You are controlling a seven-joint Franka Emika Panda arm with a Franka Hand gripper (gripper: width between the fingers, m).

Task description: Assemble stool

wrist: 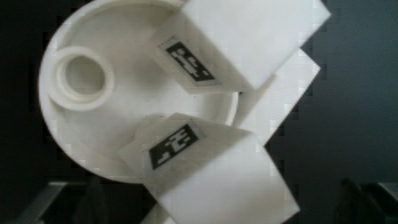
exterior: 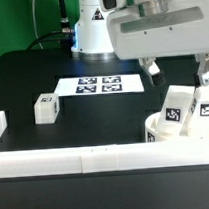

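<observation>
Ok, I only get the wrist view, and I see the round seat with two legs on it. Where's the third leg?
Observer: The third leg lies alone on the black table, toward the exterior view's left of the seat, not touching it.
Operator: What's near it?
Observer: The marker board lies flat on the table, farther back than that leg.
Operator: And in front of the seat?
Observer: A long white rail runs across the table, close to the seat.
</observation>
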